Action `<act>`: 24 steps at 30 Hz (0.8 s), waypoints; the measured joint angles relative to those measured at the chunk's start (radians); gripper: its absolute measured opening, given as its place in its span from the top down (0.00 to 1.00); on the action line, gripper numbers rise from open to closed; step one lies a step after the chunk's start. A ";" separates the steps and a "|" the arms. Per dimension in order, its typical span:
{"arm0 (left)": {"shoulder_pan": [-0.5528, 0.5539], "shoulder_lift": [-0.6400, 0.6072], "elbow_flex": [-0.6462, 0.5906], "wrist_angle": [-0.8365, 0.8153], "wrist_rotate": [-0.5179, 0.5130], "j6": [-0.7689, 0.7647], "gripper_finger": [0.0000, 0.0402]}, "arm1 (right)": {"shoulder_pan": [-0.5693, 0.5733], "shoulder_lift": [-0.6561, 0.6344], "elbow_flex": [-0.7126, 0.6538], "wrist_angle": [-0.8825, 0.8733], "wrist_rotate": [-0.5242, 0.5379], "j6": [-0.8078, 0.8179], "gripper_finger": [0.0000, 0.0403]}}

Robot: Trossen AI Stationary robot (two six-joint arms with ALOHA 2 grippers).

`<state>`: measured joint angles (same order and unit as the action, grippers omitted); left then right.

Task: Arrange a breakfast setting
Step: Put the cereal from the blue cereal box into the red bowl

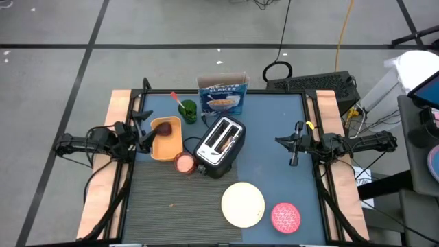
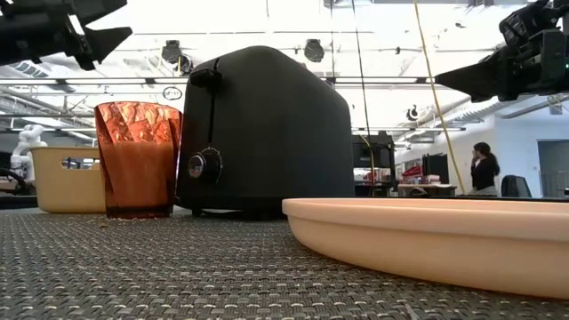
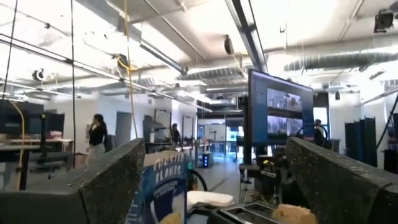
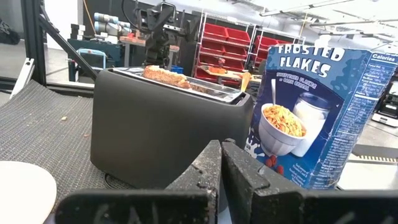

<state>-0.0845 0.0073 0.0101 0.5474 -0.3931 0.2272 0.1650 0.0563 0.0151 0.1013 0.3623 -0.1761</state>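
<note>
Two tools are at the bench [image 1: 274,123] edges as I watch: the left tool [image 1: 145,134] moving at 9 o'clock with fingers spread wide, the right tool [image 1: 295,145] idle at 3 o'clock with fingers pressed together, both holding nothing.

The biggest hazard I see is the toaster [image 1: 219,144] at centre. The toast [image 4: 165,76] sits down in its slot, so a pinch from above could crumble it, or drag the whole toaster if the slice jams. The cereal box [image 1: 223,96], at 12 o'clock just behind the toaster, is tall and light; I'd expect an elbow reaching past to topple it.

The plate [image 1: 243,204] lies bare at 5 o'clock from the toaster, with the pink bowl [image 1: 286,216] just beside it at 3 o'clock; a low sweep could shove either off the near edge.

The orange container [image 1: 167,140] and red tumbler [image 1: 185,162] crowd the toaster's 9 and 8 o'clock sides, narrowing the left arm's approach.

The spoon [image 1: 178,101] stands in a green cup [image 1: 189,111] at 11 o'clock; lifting it at an angle may tip that cup.
</note>
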 joint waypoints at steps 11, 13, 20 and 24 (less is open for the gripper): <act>0.078 0.278 0.115 0.040 0.000 0.001 0.02 | 0.000 0.000 0.000 0.000 0.001 0.000 0.98; 0.126 0.366 0.175 0.012 0.000 0.003 0.02 | 0.000 0.000 0.000 0.000 0.001 0.000 0.98; 0.336 0.714 0.450 -0.262 0.086 -0.005 0.02 | 0.000 0.000 0.000 0.001 0.002 0.000 0.98; 0.480 0.907 0.597 -0.385 0.236 -0.036 0.02 | 0.000 0.000 0.000 0.000 0.002 0.000 0.98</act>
<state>0.3953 0.9140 0.6074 0.1627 -0.1567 0.1912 0.1654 0.0563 0.0154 0.1017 0.3645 -0.1762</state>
